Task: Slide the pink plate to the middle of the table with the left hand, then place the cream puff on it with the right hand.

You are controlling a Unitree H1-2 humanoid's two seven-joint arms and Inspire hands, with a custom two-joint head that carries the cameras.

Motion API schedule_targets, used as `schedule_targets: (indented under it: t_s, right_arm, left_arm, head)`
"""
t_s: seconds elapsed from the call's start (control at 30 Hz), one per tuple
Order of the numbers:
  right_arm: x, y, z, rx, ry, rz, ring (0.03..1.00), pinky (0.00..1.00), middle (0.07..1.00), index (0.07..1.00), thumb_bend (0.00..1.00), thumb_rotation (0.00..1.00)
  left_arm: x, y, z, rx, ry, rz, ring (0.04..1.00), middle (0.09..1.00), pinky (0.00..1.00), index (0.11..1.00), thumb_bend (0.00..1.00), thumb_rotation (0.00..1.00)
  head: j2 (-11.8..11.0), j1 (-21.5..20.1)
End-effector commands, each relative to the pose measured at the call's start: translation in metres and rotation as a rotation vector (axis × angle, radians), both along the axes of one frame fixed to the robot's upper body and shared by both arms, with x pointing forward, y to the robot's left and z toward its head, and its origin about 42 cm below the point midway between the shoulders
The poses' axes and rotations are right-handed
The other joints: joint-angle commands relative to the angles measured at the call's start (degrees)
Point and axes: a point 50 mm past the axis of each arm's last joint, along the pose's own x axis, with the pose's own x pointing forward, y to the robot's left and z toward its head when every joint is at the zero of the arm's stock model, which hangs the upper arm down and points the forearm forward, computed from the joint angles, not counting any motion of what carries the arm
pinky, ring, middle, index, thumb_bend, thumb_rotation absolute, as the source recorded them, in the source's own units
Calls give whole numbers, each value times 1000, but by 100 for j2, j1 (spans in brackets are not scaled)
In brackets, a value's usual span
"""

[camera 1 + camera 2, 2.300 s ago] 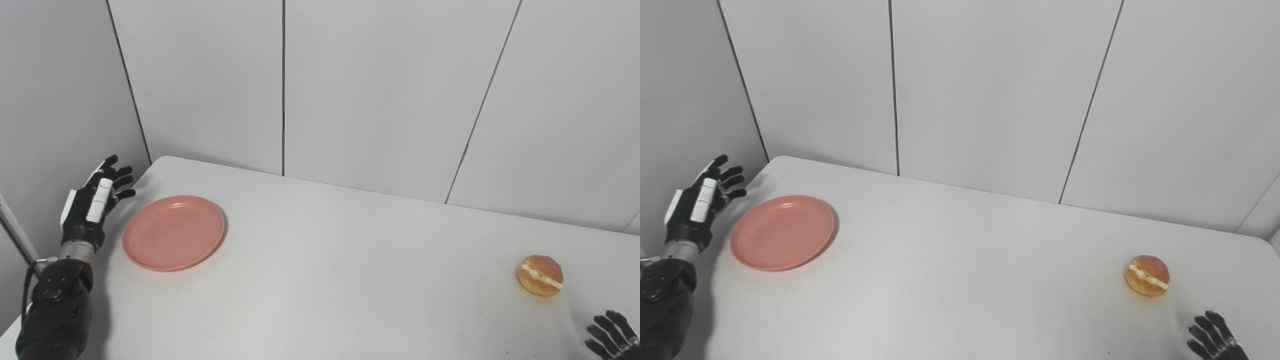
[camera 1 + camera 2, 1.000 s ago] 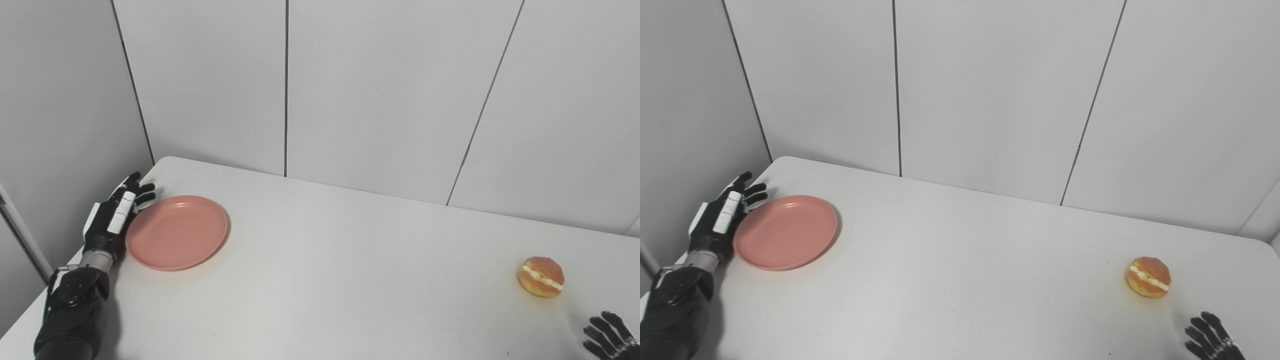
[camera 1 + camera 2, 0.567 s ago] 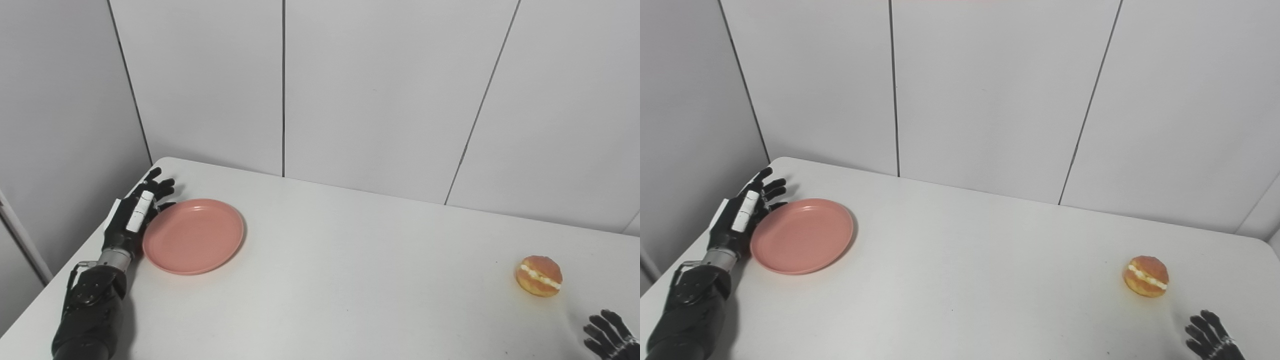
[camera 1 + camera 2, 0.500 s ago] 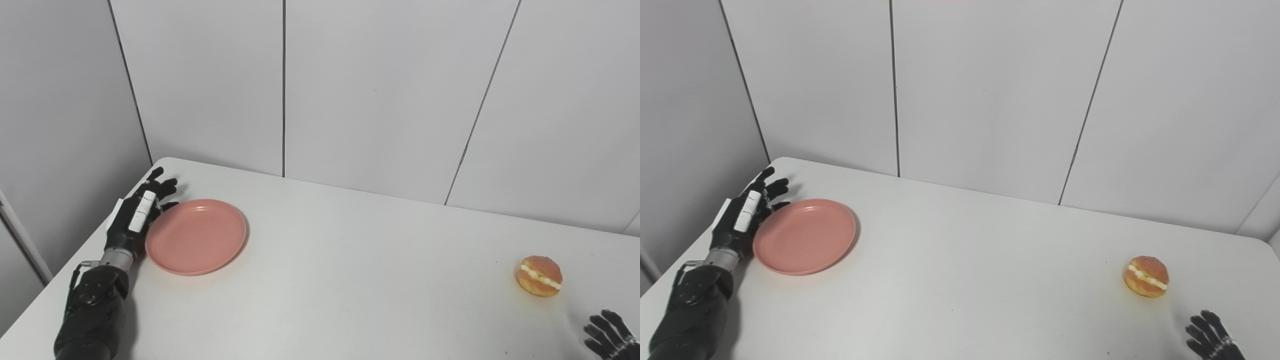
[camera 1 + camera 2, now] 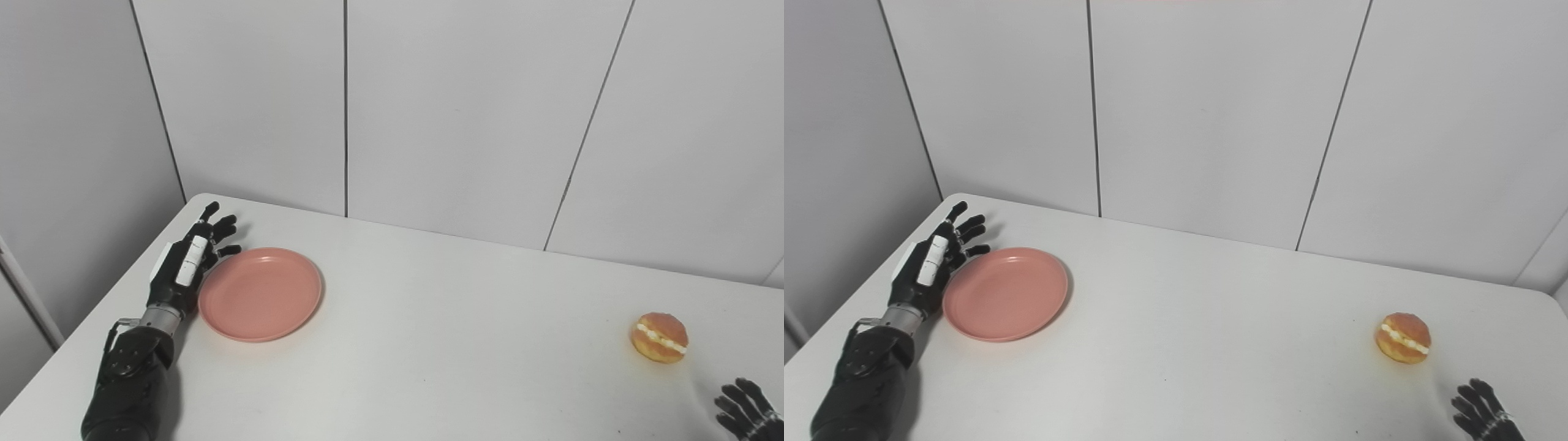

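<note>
The pink plate (image 5: 260,293) lies flat on the white table (image 5: 429,343), left of the middle. My left hand (image 5: 187,263) is open, fingers spread, set edge-on against the plate's left rim. The cream puff (image 5: 659,337), a golden bun with white filling, sits near the table's right side. My right hand (image 5: 746,413) rests at the bottom right corner, just below and right of the puff, fingers apart, holding nothing. It also shows in the right eye view (image 5: 1482,411).
Grey wall panels (image 5: 459,110) stand behind the table and along its left side. The table's left edge (image 5: 92,318) runs close to my left forearm.
My left hand has come down against the plate's left rim and pushed it to the right across the table. The puff and my right hand have not moved.
</note>
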Motion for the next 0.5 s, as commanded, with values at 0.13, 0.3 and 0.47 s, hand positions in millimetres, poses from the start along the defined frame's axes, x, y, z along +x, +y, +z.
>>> schedule_targets:
  t_s: [0.13,0.3,0.47]
  right_arm:
    - [-26,22,-34,68,88,-24,892,904,905,916,935,856]
    - [-27,23,-32,63,88,-26,893,900,912,922,935,861]
    - [-27,24,-31,62,86,-23,899,905,916,926,928,860]
  left_arm:
    - [-16,-29,-40,-68,57,-27,899,905,756,965,968,834]
    - [-19,-36,-43,-65,63,-27,893,879,750,940,1000,828]
    - [-19,-40,-45,-67,67,-27,896,880,750,931,1000,835]
  head:
    - [2,-13]
    - [12,-22]
    - [14,-26]
